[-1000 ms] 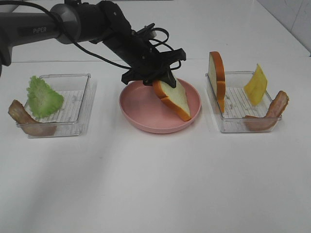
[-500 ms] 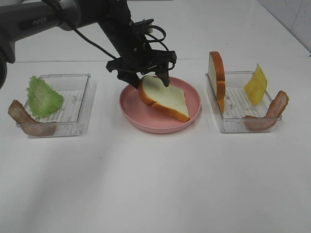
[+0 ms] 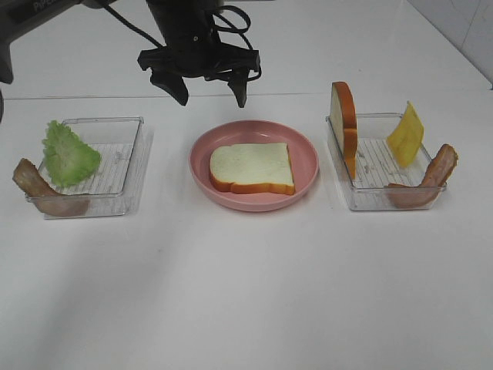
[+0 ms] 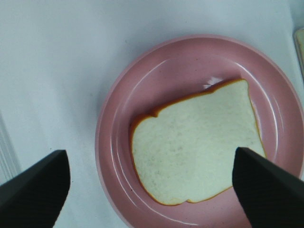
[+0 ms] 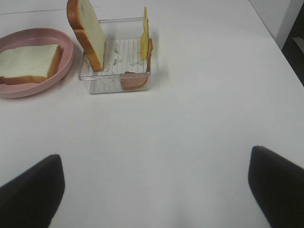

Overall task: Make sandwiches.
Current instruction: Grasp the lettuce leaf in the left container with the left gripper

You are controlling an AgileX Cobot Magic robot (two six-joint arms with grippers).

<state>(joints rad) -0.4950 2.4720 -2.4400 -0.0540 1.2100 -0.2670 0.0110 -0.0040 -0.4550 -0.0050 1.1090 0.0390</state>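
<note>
- White table (image 3: 231, 308): bread slice (image 3: 253, 168) now flat on pink plate (image 3: 306, 148), dropped from a tilted hold.
- Left gripper (image 3: 212, 99) released, empty, risen at plate's twelve o'clock.
- Base laid; stacking can probably begin.

Upright bread slice (image 3: 344, 123) blocks right tray (image 3: 370, 202) from plate (image 3: 254, 203) side

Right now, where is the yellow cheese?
In the high view, the cheese stands on edge at the back of the right tray, with the upright bread to its left and the bacon just in front.
</note>
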